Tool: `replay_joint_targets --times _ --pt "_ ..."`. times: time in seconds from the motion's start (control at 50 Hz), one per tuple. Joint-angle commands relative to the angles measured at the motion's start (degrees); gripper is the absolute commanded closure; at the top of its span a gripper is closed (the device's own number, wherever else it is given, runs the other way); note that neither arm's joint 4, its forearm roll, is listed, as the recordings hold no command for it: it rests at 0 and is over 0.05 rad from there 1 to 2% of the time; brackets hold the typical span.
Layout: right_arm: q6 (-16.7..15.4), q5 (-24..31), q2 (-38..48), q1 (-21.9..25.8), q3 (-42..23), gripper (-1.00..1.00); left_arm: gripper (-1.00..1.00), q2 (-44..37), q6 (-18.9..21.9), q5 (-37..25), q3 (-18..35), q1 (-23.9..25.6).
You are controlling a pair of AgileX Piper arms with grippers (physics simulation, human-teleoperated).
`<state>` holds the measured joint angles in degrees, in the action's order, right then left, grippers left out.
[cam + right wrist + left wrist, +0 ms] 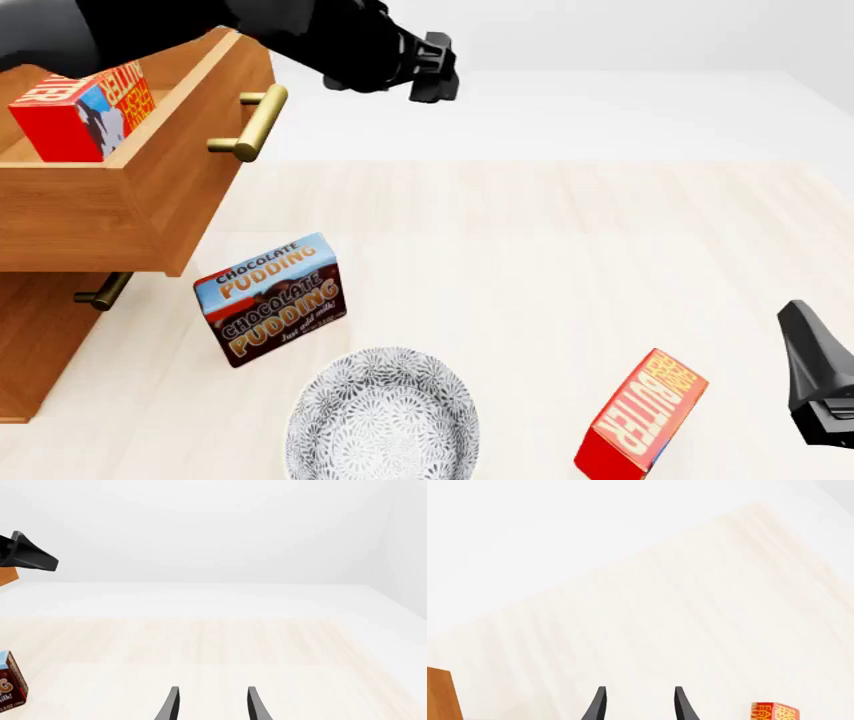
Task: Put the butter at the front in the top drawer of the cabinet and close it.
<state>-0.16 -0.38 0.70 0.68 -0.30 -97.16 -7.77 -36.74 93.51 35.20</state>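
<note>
Left gripper (637,705) spread, empty | right gripper (210,705) spread, empty | pale wood table (574,250) | plain white backdrop

The cabinet (40,350) looks like honey-brown wood with a smooth, slightly satin finish, and the top drawer (147,200) has the same wood. Its handle (254,125) looks like polished brass, with a soft shine. The table (561,260) is pale wood with fine grain, matt. The butter (643,415) and the pudding box (274,298) look like printed carton, smooth. The bowl (384,420) looks ceramic, with a grey speckled pattern. The left gripper (430,68) is of black matt plastic or metal.
</note>
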Motion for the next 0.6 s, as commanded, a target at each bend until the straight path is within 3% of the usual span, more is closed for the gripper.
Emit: replay_joint_targets --times 0.02,0.6 --pt "0.05 -0.08 0.03 -0.02 0.07 -1.00 -1.00 -1.00 -1.88 4.81 -4.17 -0.63" --pt "0.05 -0.08 0.03 -0.02 0.07 -1.00 -1.00 1.14 -3.98 9.24 -12.77 -6.53"
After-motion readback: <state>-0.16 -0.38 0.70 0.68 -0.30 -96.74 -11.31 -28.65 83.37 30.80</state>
